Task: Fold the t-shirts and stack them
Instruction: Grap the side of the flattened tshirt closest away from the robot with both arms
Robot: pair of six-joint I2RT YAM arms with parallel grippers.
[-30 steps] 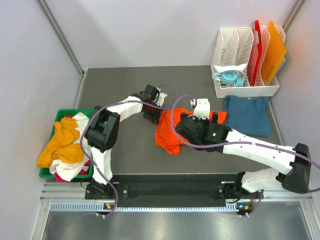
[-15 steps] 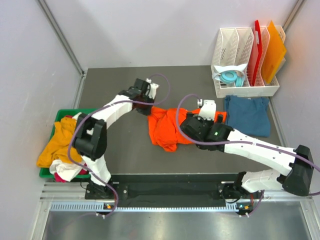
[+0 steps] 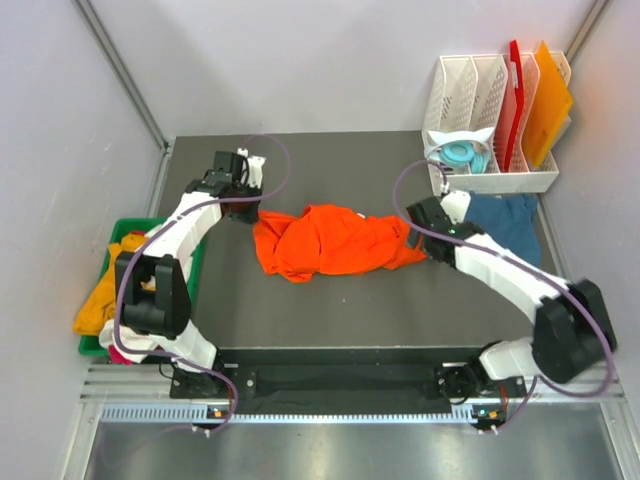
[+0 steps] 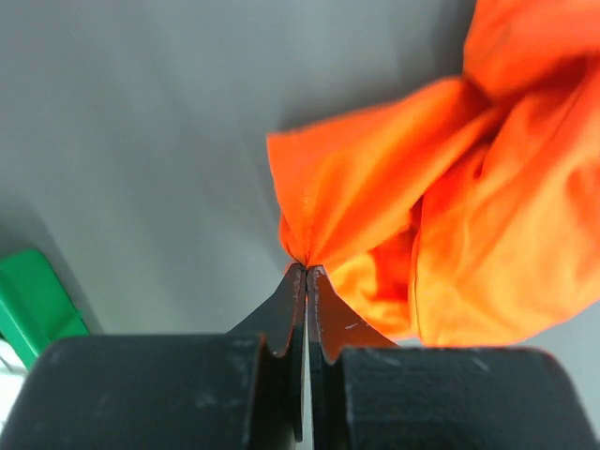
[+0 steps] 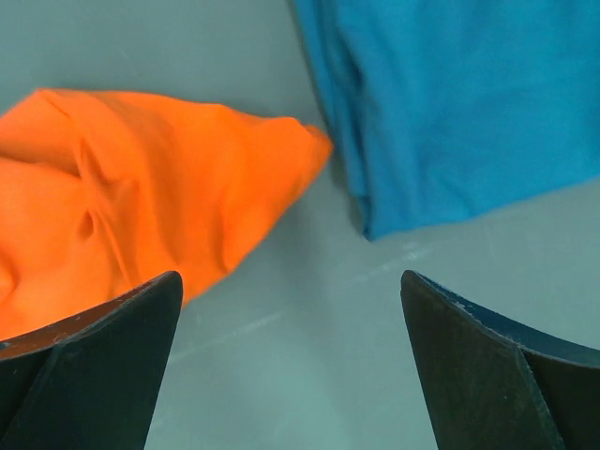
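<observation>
Since the left end effector [image 4: 306, 274] is clamped on the left corner of the orange shirt [image 3: 330, 242], it runs sideways along the counter [image 3: 330, 310]. Its free right tip's just beside the right end effector [image 5: 289, 291], jaws wide apart.

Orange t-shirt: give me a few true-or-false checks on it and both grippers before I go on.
1. The left gripper is shut on an edge of the orange t-shirt. True.
2. The right gripper grips the shirt's other end. False: its jaws stand open, holding nothing.
3. The orange t-shirt lies folded on the teal t-shirt. False: it lies rumpled on the table, beside the teal one.
4. Other shirts lie in the green bin. True.
</observation>
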